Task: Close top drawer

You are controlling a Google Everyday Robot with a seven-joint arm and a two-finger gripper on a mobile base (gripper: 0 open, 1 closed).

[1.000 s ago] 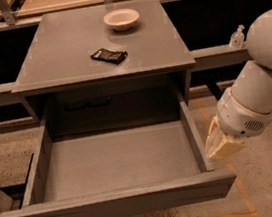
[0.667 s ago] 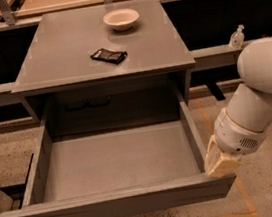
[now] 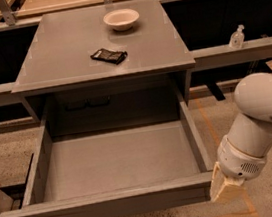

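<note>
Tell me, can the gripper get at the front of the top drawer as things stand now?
Probably yes. The gripper sits low at the right front corner of the top drawer, which is pulled far out. Nothing stands between them, so the way to the front looks free.

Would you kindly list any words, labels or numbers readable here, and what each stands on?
No text can be read anywhere.
Dark packet on the cabinet top: any print too blurred.
Bottle on the right ledge: label unreadable.
Top drawer and the gripper by its right front corner: no markings visible.
</note>
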